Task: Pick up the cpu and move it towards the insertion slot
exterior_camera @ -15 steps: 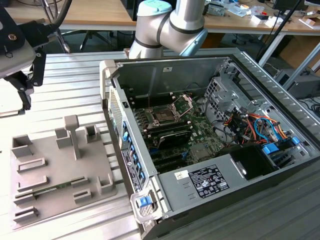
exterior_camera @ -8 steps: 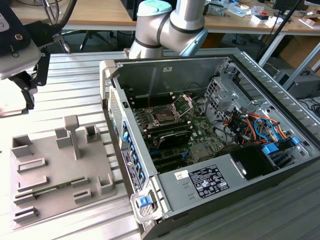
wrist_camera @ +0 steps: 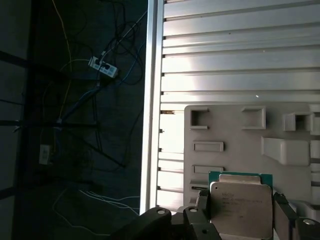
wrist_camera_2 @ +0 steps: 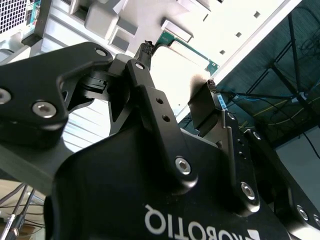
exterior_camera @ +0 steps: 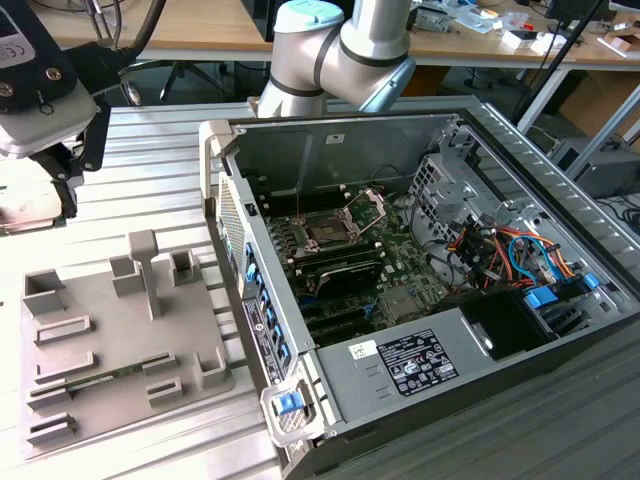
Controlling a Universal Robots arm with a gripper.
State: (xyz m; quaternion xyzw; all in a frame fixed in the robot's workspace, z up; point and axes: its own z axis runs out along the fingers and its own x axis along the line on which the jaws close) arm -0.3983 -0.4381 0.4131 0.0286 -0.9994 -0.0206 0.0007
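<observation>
My claw (wrist_camera: 241,206) is clamped on the cpu (wrist_camera: 241,205). One black finger (wrist_camera_2: 150,100) presses each of two opposite edges, and in the first wrist view the chip's silvery lid faces the camera with a green rim showing along one side. In the second wrist view the same lid, pale with glare, sits between the same fingers.

Just beyond the chip lies the grey tray (wrist_camera: 235,135), with its raised blocks and rectangular recesses. I cannot tell from these views how far the cpu sits off it. The tray rests on the slatted metal table (wrist_camera: 240,55). Past the table's edge the dark floor (wrist_camera: 30,200) carries loose cables (wrist_camera: 75,100) and a power strip (wrist_camera: 104,68).

In the exterior view the tray is at the table's 8 o'clock. The open computer case (exterior_camera: 400,130) stands just beside it at 3 o'clock. The insertion slot (exterior_camera: 328,230) sits inside the case on the green board, at about 2 o'clock from the tray and well apart from the chip, with its silver bracket tipped up. My arm (exterior_camera: 345,45) rises behind the case at its 12 o'clock.
</observation>
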